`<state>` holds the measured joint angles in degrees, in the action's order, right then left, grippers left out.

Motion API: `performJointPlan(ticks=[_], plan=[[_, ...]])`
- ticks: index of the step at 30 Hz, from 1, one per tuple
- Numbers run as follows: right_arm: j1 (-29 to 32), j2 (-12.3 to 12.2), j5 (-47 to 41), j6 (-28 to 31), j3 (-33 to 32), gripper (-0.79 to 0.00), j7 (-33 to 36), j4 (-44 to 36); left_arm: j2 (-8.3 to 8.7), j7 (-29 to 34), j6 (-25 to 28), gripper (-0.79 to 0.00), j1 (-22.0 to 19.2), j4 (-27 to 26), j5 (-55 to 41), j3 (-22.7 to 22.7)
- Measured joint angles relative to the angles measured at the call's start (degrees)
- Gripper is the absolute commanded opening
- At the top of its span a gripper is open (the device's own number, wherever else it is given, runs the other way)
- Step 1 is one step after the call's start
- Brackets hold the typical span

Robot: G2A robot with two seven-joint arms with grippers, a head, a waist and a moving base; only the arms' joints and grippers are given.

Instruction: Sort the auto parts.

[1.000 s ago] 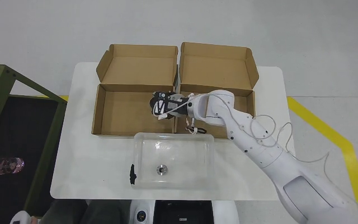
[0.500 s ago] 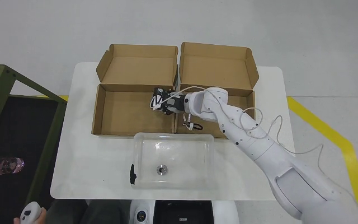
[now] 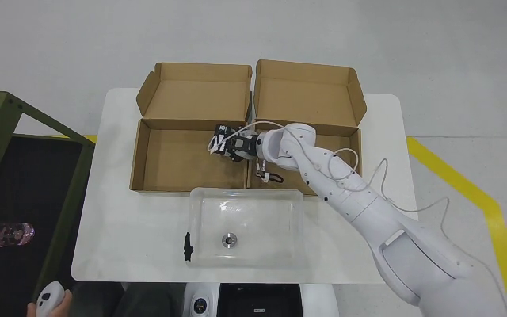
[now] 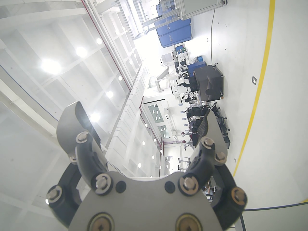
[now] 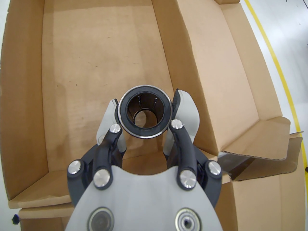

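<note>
My right gripper point(image 5: 145, 108) is shut on a black cylindrical bearing sleeve point(image 5: 145, 117), hollow with small balls inside, held above the floor of the left cardboard box point(image 5: 96, 56). From above, that gripper point(image 3: 222, 143) hangs over the right end of the left box point(image 3: 178, 158), close to the wall shared with the right box point(image 3: 337, 147). A round metal part point(image 3: 230, 240) lies in the clear plastic bin point(image 3: 245, 226) in front of the boxes. A small black part point(image 3: 188, 246) lies on the table at the bin's left edge. My left gripper point(image 4: 144, 123) is open, pointing up at a hall ceiling.
Both boxes have their lids folded back toward the far side of the white table point(image 3: 119, 222). A dark green cart point(image 3: 32, 206) stands left of the table. A yellow floor line point(image 3: 451, 178) runs on the right.
My right gripper has moved a little left and farther back over the left box, still holding the bearing sleeve.
</note>
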<state>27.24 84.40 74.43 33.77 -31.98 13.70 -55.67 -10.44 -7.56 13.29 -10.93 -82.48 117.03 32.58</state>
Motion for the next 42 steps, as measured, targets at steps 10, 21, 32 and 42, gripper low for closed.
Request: performJointPlan(ticks=[10,21,32,42], plan=[[-0.54,1.14,0.95,0.03,-0.29,-0.400,-0.38,2.12,0.00,0.00,0.00,0.000,0.00,0.00,0.00,0.00],[0.28,0.07,2.76,1.73,-4.04,-0.397,-1.01,-3.90,0.00,0.00,0.00,0.000,0.00,0.00,0.00,0.00],[7.76,-3.15,2.77,7.97,-10.10,-0.406,2.12,-20.65,0.00,0.00,0.00,0.000,0.00,0.00,0.00,0.00],[18.44,-6.48,3.51,13.90,-15.58,-0.406,7.53,-37.00,0.00,0.00,0.00,0.000,0.00,0.00,0.00,0.00]])
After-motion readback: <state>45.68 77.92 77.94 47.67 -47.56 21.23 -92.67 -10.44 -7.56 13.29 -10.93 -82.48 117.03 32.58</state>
